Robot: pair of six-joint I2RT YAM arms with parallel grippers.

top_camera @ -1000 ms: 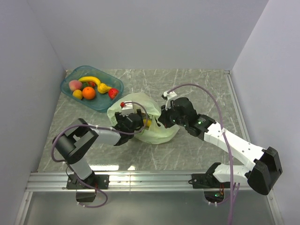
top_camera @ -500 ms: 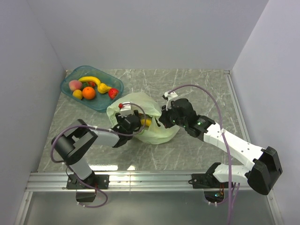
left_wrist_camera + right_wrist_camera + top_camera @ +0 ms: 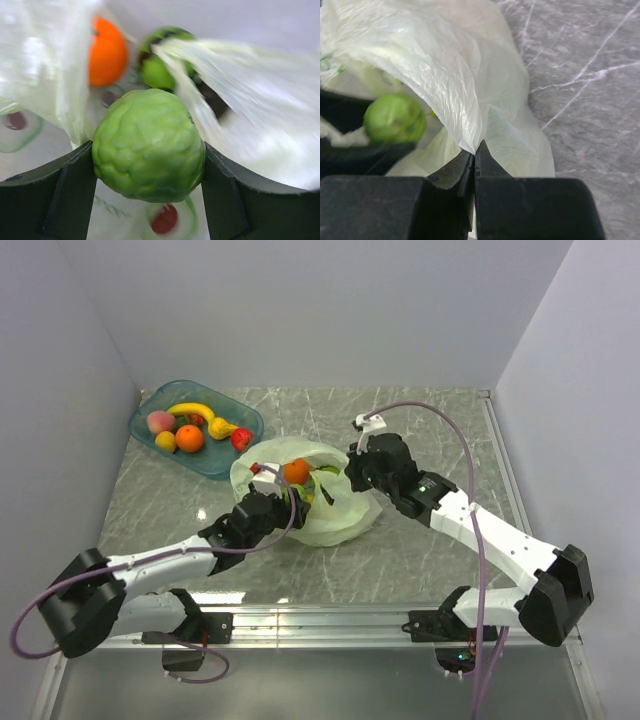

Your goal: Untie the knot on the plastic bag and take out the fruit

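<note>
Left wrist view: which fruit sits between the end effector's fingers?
The bumpy green fruit, clamped by the left end effector. The orange and the smoother green fruit lie beyond it in the plastic bag, ungripped.

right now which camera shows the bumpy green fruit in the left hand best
Left wrist: the bumpy green fruit fills the frame, gripped in the left hand. Right wrist shows it small and blurred beside the plastic bag. From the top, it is too small to pick out.
</note>
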